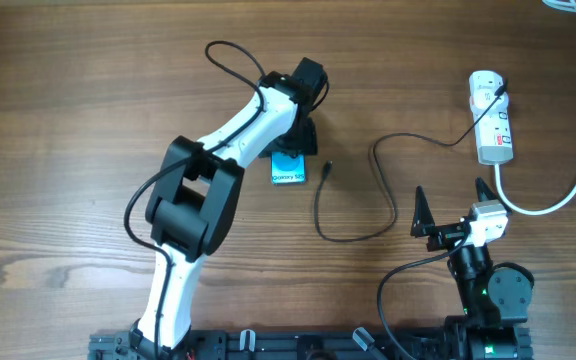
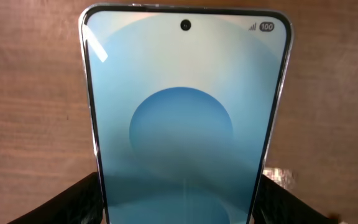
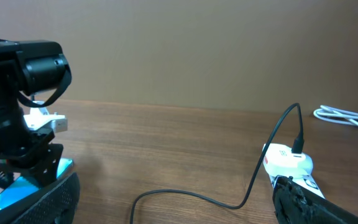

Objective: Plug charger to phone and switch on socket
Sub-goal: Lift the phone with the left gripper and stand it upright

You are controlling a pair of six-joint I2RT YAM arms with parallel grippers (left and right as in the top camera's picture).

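On the brown wooden table [image 1: 68, 100], the small flat phone [image 1: 288, 172] with a bright cyan screen and a white band with dark lettering lies near the middle, a little to the left. Its white band points toward the edge where the arms are mounted. The left gripper [image 1: 303, 140] is over the far end of the phone. In the left wrist view its two black fingers [image 2: 67, 199] stand on both long sides of the phone and the jaws are still partly open, not yet pinching the phone. The screen there shows a light blue field with a darker blue circle. The thin black charger [image 1: 394, 208] is plugged at one end into the white elongated socket [image 1: 490, 115], which lies near the far right corner of the table. From there the charger runs left, curves down in a wide loop and comes up again. Its small black connector tip [image 1: 327, 171] rests on the table just beside the right side of the phone, apart from it. A thick white cable [image 1: 543, 211] leaves the near end of the socket and bends toward the right edge. The right gripper [image 1: 453, 202] hangs near the mounting edge at the right, its jaws spread wide with nothing between them.
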